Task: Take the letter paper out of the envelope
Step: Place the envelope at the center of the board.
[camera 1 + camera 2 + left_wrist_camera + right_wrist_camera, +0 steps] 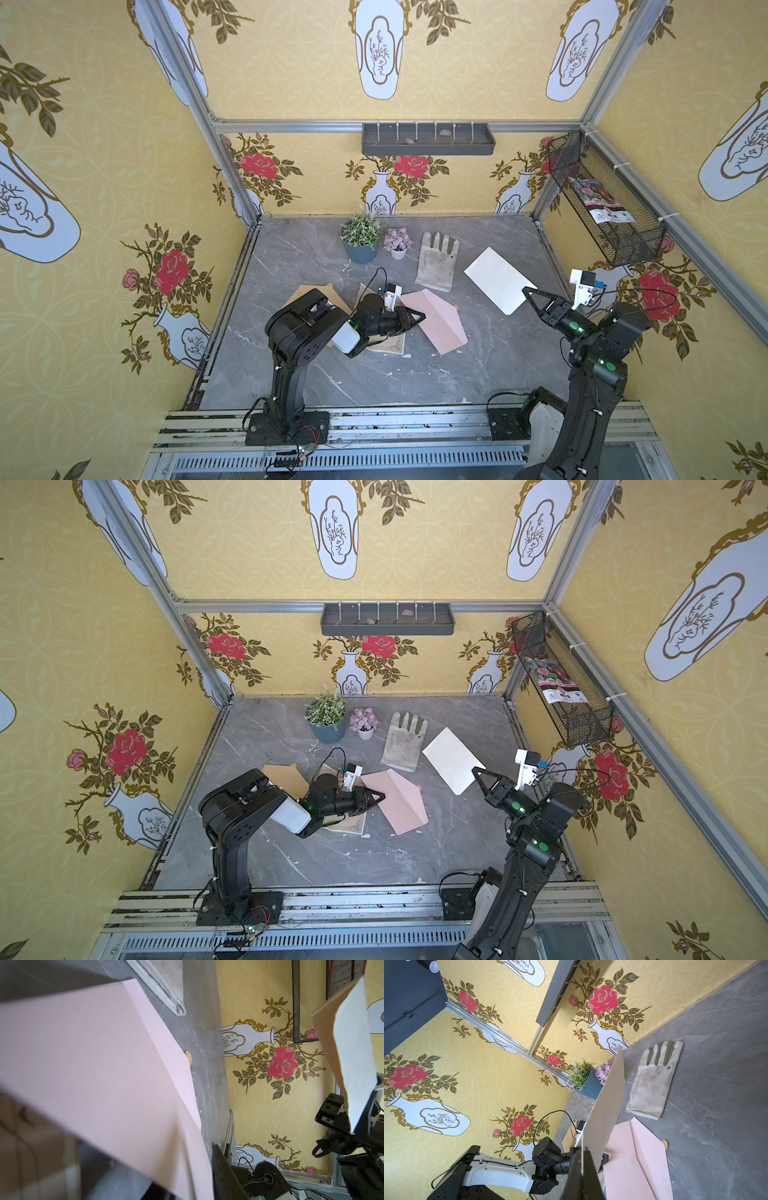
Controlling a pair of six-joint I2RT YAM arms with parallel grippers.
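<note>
Yellow wallpaper printed with red roses and white vases lines the enclosure, and its floor is a grey marble tabletop [374,374]. Right of centre in both top views, the right gripper [528,289] [478,771] is clamped on one corner of the white letter paper [496,279] [451,759]. The right wrist view shows that sheet [604,1109] almost edge-on, pinched between the dark jaws and raised off the table. The paper is fully out of the pink envelope [438,322] [403,802] and well apart from it. The envelope lies at the middle of the frame with its pointed flap open, and a small tan disc [456,307] sits at its edge. The left gripper [417,318] [380,798] meets the envelope's left edge. Whether its jaws are parted or pressing the envelope cannot be told, because the left wrist view gives only the pink surface [93,1064] close up and blurred. A patterned card [390,343] lies under the left gripper, and a brown envelope [307,295] lies left of centre, partly behind that arm. Toward the back wall stand a green plant in a blue pot [360,237] and a small white pot of purple flowers [397,241]. A soiled work glove [436,262] lies flat just right of them. On the right wall hangs a black wire basket [602,199], and a grey tray shelf [428,139] is fixed to the back wall.
</note>
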